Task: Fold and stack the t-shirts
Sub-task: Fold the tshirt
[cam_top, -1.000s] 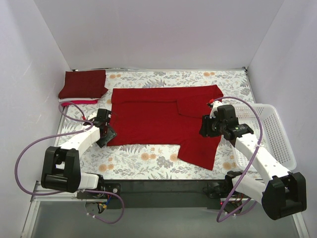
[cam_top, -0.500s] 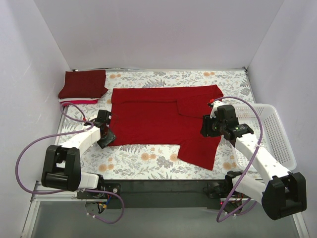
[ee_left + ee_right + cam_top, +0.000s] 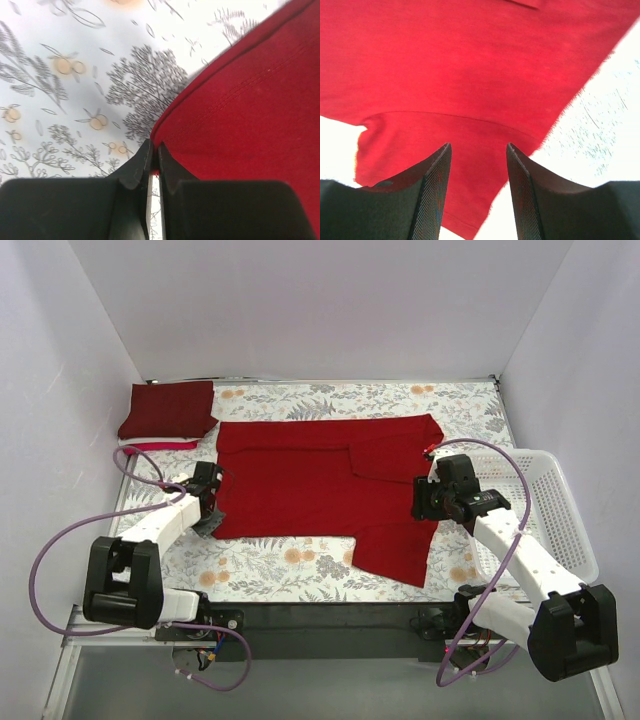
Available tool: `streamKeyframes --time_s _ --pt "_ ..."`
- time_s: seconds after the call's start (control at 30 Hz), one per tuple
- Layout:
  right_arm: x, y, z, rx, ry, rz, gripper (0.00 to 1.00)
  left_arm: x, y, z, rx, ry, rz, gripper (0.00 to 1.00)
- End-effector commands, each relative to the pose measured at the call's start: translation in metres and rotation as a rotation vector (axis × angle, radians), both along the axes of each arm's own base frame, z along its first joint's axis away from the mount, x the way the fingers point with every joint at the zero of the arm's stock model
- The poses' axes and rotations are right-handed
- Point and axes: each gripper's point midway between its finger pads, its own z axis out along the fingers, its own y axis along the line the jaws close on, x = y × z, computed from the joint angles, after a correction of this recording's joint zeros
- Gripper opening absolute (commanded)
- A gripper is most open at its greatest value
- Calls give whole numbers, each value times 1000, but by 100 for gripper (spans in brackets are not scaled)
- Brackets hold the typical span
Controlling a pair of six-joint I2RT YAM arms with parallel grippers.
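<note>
Shifted slightly leftward on the floral surface [image 3: 300,562], the bright red t-shirt [image 3: 310,480] lies spread flat. A folded dark maroon t-shirt [image 3: 168,410] sits far-left. The right tool [image 3: 477,146] hovers spread over the red cloth, and the left tool [image 3: 154,148] pinches its hem corner.

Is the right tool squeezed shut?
No, the right tool is about half open, and the red shirt shows through the gap.
</note>
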Motion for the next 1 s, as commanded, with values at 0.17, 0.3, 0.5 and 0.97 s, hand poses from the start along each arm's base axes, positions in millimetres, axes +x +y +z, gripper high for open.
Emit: streamKeyframes --time_s 0.17,0.3,0.5,0.97 --pt "-13 -22 -9 -69 54 -137 55 3 31 19 80 -65 89 0" --pt "-18 -28 -23 -93 95 -170 55 4 32 21 78 -73 87 0" --pt "-9 -35 -32 -121 107 -216 51 6 33 28 78 -111 89 0" --pt "-9 -32 -67 -28 176 -248 41 7 33 31 81 -118 90 0"
